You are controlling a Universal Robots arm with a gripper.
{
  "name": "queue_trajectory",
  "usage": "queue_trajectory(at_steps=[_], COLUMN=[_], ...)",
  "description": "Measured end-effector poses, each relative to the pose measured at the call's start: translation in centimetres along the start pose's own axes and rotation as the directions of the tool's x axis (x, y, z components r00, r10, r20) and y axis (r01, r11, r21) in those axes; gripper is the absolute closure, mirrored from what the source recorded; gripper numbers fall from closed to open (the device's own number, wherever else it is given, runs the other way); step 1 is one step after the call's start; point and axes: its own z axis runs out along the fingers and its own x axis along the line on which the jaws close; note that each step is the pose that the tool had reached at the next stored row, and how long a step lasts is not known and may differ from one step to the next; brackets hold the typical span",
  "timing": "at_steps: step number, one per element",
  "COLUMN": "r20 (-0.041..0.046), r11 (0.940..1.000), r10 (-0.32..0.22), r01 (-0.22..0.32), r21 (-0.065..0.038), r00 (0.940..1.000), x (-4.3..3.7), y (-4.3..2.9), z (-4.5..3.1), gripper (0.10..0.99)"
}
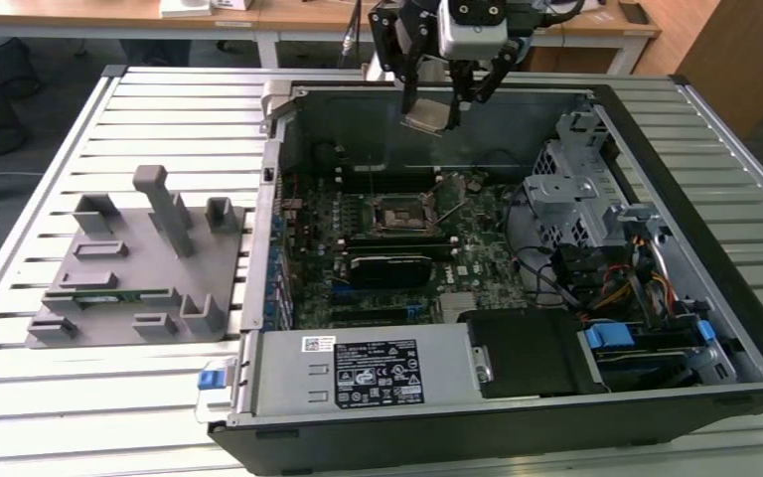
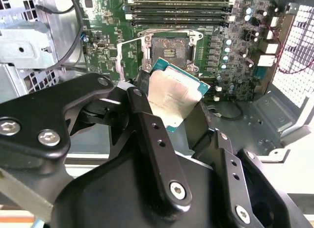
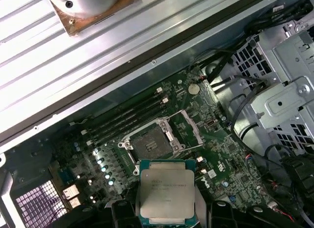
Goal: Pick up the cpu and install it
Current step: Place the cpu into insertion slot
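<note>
Holds the cpu [image 2: 174, 98] by two opposite edges in the pincer [image 2: 171, 104], closed just to chip width, high over the open computer case [image 1: 488, 437]. Hangs with the open socket [image 3: 152, 142] below and slightly ahead of the pincer. Keep level, match corners to socket, lower straight, avoid sliding. Cannot make out underside, corner mark or socket pins.

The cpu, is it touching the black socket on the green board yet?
Apart. In the first wrist view the socket lies open and empty, while the gripper holds the cpu clear of it.
</note>
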Motion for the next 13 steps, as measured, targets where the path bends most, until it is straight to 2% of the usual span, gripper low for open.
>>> queue_trajectory(at_steps=[13], r20=[0.0043], r11=[0.9963], r10=[0.086], r01=[-0.086], r21=[-0.001], r00=[0.9963], x=[0.00], y=[0.00], z=[0.05], gripper=[0.553])
